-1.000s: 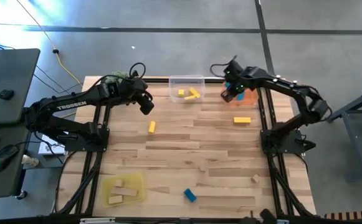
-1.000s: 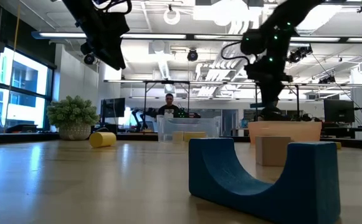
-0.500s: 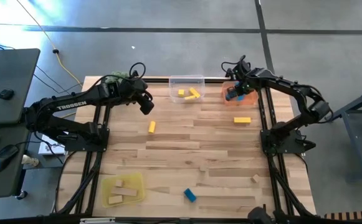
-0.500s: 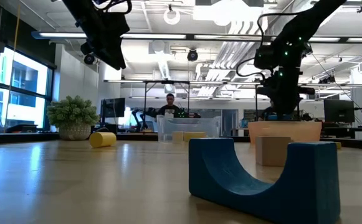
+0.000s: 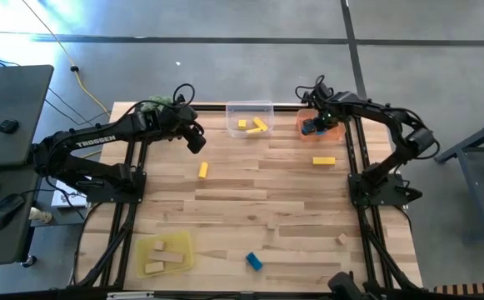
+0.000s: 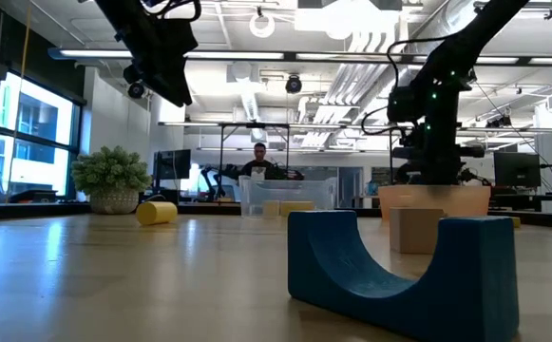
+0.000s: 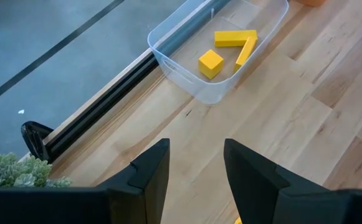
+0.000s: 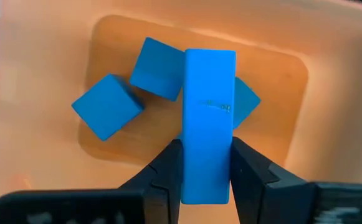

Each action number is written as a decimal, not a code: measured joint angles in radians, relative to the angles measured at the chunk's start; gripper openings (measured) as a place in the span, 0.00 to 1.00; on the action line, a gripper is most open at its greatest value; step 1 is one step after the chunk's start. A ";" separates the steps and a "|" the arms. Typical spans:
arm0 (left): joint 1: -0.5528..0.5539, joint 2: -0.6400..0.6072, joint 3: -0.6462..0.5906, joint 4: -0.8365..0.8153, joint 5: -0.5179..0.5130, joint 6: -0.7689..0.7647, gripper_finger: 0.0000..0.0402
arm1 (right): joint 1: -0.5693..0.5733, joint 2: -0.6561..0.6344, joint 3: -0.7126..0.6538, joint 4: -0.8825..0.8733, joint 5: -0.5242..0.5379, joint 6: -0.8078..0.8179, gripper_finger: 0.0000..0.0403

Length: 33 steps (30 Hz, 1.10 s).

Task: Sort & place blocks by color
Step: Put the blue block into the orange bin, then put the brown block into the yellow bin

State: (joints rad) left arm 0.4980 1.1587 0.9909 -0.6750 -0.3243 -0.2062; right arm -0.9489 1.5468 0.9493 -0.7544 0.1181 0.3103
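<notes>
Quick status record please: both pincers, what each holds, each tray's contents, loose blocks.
right pincer: shut on blue bar, over orange tray
left pincer: open, empty, raised near clear tray
orange tray: blue blocks
clear tray: three yellow blocks
yellow tray: plain wood blocks
loose: two yellow, one blue arch, plain wood pieces

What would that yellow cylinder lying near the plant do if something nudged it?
The yellow cylinder lies on its side, so it would probably roll across the table. It looks solid and stiff, likely keeping its shape.

Clear tray [image 5: 250, 109], orange tray [image 5: 331, 132], yellow tray [image 5: 165, 254], plant [image 6: 111, 178]
</notes>
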 joint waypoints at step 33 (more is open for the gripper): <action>-0.002 0.000 0.000 0.113 0.030 0.061 0.35 | 0.017 -0.159 0.001 0.018 -0.112 0.004 0.43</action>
State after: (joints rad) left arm 0.4965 1.1587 0.9907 -0.5622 -0.2948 -0.1447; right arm -0.9316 1.3875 0.9501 -0.7361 0.0061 0.3138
